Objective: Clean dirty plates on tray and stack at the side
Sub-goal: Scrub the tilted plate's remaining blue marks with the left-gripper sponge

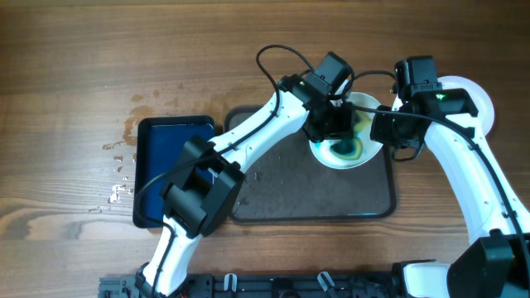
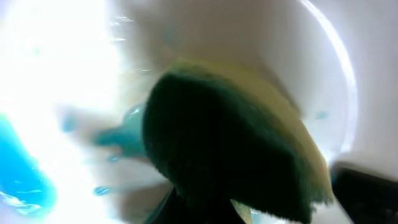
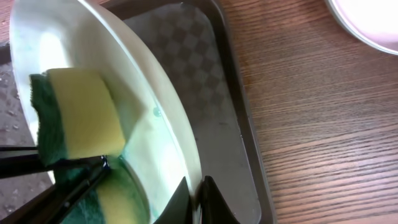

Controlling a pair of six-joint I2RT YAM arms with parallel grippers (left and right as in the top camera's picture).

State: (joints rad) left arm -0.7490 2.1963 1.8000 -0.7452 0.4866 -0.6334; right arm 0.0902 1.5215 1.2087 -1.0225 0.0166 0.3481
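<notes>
Plate (image 3: 152,93) tilted over tray (image 1: 331,199) — rim pinched in right gripper (image 3: 194,190); left gripper (image 1: 335,126) clamps sponge (image 3: 78,115) against its smeared middle.

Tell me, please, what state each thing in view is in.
Plate: over the tray, seemingly tilted, smeared teal-green.
Sponge: pressed on that plate.
Left gripper: shut on the sponge.
Right gripper: shut on the plate's rim.
Second plate: on the table, looks clean.
Tray: empty, under that plate.
Basin: contents unclear.
</notes>
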